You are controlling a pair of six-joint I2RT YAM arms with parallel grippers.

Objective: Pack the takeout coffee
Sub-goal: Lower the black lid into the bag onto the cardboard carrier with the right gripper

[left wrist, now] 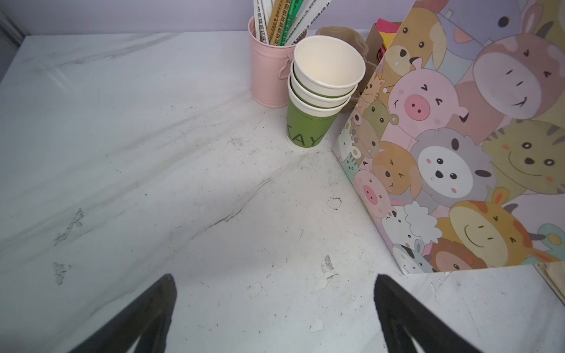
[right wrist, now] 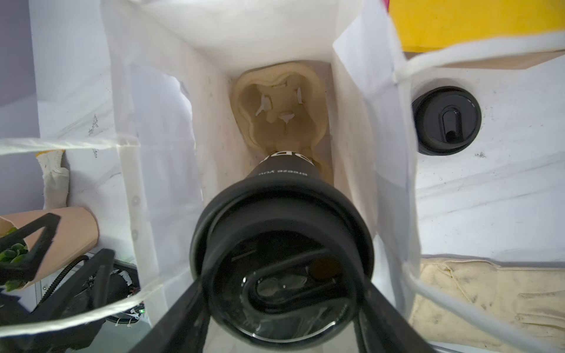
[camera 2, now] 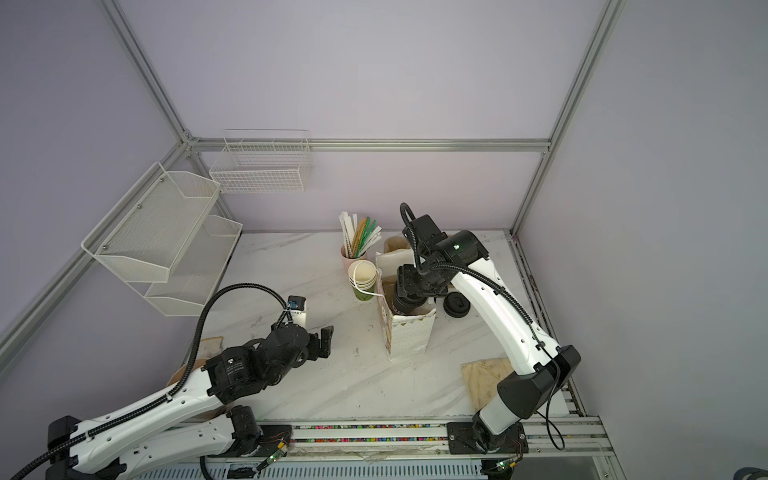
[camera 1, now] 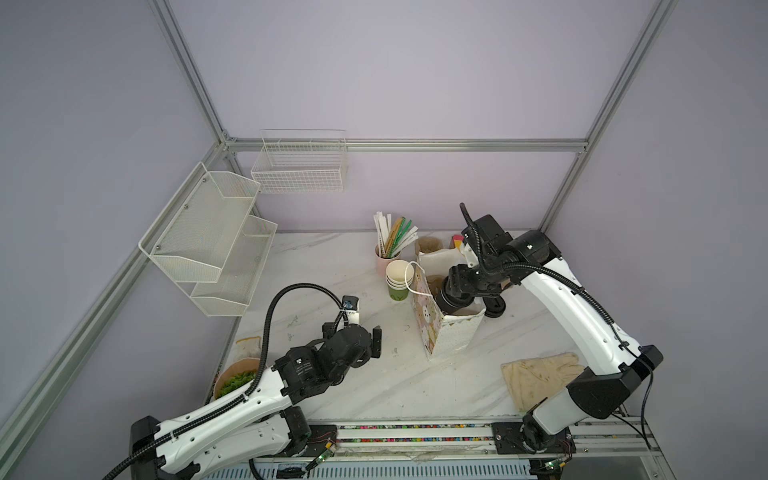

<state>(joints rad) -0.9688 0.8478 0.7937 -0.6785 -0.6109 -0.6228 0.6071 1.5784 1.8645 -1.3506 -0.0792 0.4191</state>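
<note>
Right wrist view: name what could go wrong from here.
The black lidded cup, gripped by the right hand at its lid, could miss the pulp tray below and tip. The paper bag stands unheld, so it may shift. Its cord handle could snag the hand.

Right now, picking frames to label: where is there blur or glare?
Right wrist view: the black lid, nearest the lens, is soft and carries glare. Left wrist view: stacked cups sharp, left pincer blurred. Both top views: soft, even light.
</note>
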